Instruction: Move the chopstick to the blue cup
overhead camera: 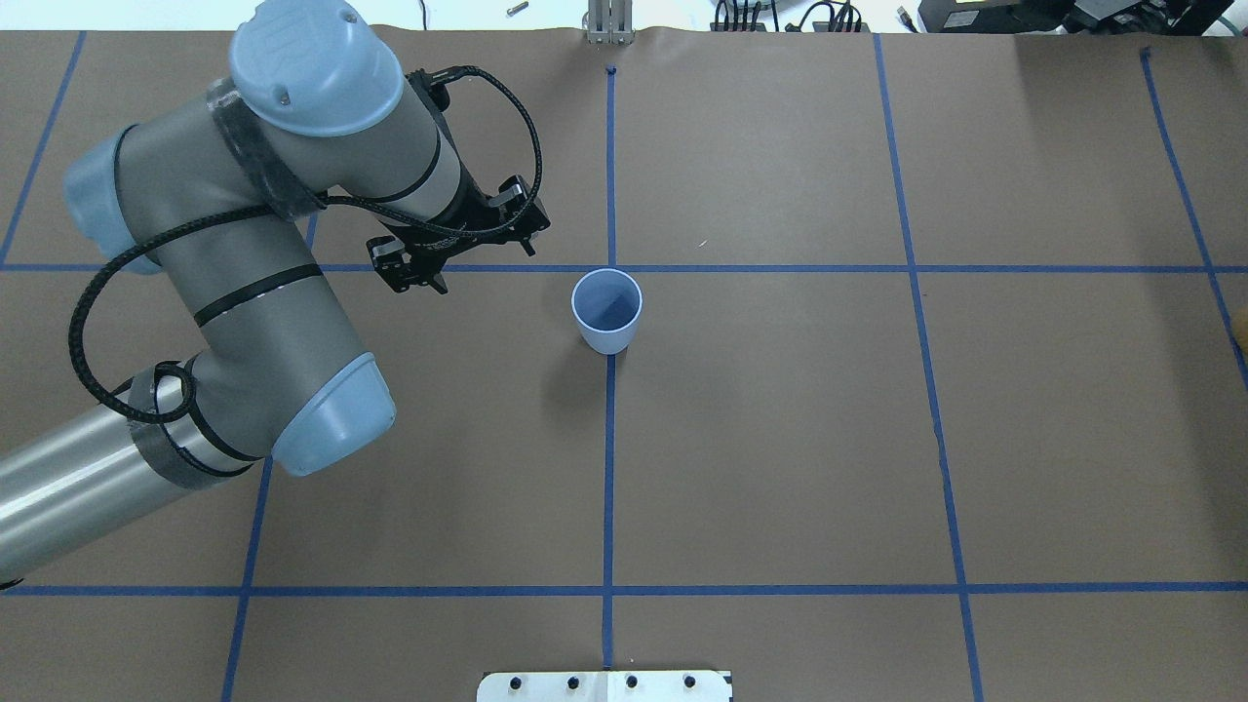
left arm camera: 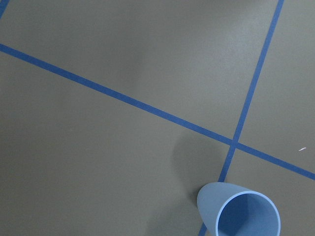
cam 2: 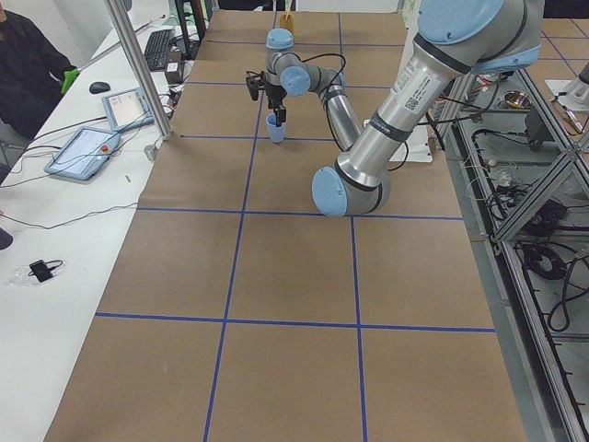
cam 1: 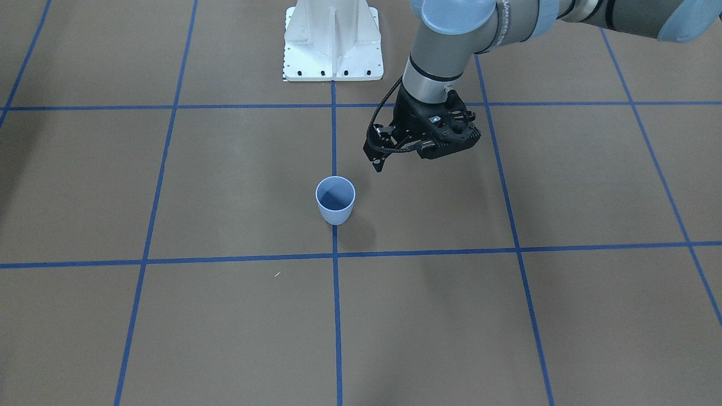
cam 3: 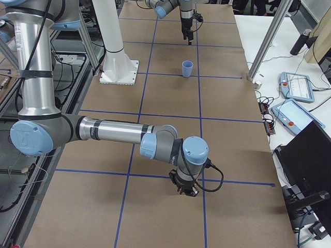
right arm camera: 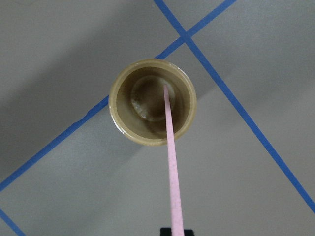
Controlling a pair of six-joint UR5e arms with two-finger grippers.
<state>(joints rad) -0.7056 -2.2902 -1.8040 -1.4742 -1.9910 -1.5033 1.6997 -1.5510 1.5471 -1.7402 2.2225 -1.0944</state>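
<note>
The blue cup [overhead camera: 606, 310] stands upright and empty on the centre tape line; it also shows in the front view [cam 1: 335, 200] and low in the left wrist view [left arm camera: 241, 212]. My left gripper [overhead camera: 480, 261] hovers to the cup's left, apart from it, open and empty. My right gripper [cam 3: 185, 192] is at the table's far right end, out of the overhead view. In the right wrist view it is shut on a pale pink chopstick [right arm camera: 171, 162], whose lower tip stands inside a tan cup [right arm camera: 114, 103] right below.
The white robot base [cam 1: 333, 39] stands at the table's robot side. A side table with tablets [cam 2: 87, 147] and a metal pole [cam 2: 138, 74] runs along the operators' edge. Blue tape lines grid the brown table.
</note>
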